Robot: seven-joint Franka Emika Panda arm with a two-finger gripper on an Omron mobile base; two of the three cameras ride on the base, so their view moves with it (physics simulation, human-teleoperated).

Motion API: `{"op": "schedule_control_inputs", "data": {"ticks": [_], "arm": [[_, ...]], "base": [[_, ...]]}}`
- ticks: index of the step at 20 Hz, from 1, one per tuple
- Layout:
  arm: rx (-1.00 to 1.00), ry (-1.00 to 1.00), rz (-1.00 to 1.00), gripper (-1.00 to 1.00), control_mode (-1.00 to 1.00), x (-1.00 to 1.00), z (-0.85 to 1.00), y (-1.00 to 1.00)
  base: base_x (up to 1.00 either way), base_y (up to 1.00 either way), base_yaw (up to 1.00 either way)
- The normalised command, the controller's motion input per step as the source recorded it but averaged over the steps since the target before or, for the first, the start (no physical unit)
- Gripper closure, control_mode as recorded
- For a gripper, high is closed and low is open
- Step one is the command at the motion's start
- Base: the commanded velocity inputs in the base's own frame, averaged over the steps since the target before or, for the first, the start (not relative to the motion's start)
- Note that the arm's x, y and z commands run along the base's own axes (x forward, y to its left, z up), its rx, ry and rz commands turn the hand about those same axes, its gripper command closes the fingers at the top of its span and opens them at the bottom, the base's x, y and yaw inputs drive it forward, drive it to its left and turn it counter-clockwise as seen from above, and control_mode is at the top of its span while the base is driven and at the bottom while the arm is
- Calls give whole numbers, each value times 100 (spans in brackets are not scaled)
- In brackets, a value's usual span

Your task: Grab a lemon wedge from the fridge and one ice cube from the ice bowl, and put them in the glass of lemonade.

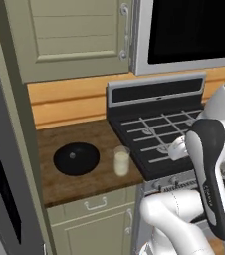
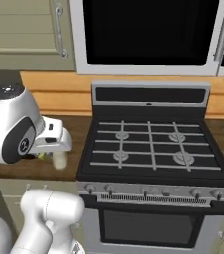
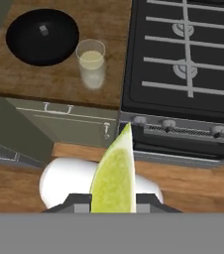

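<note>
The gripper (image 3: pixel 113 207) is closed on the lemon wedge (image 3: pixel 115 173): in the hand view the yellow-green wedge stands between the two dark finger tips, its wide end pinched low between them and its thin point sticking out past them. The jaws are only narrowly apart, as wide as the wedge's thickness.

In that view the wedge hangs in the air in front of the counter (image 3: pixel 34 82), over the floor, with its tip level with the seam between the cabinet (image 3: pixel 59 124) and the stove (image 3: pixel 183 59). It is well apart from the glass and the bowl.

The glass (image 1: pixel 121 161) of pale lemonade stands upright on the wooden counter near its right edge, just beside the stove (image 1: pixel 159 129), toward the front. The black bowl (image 1: pixel 76 158) sits just left of the glass, close to it but not touching, about midway between the counter's left and right edges. A small grey ice cube (image 3: pixel 43 30) lies near the bowl's centre.

In the right base view the arm's white wrist (image 2: pixel 52 136) reaches over the counter's front edge and partly covers the glass (image 2: pixel 59 158). In the left base view the arm (image 1: pixel 204 164) stands before the stove's front edge.
</note>
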Motion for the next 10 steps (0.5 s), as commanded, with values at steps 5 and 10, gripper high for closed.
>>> {"op": "schedule_control_inputs", "data": {"ticks": [5,10], "arm": [[0,0,0,100,100,0,0,0],[0,0,0,100,100,0,0,0]], "base": [[14,1,17],[29,3,6]]}}
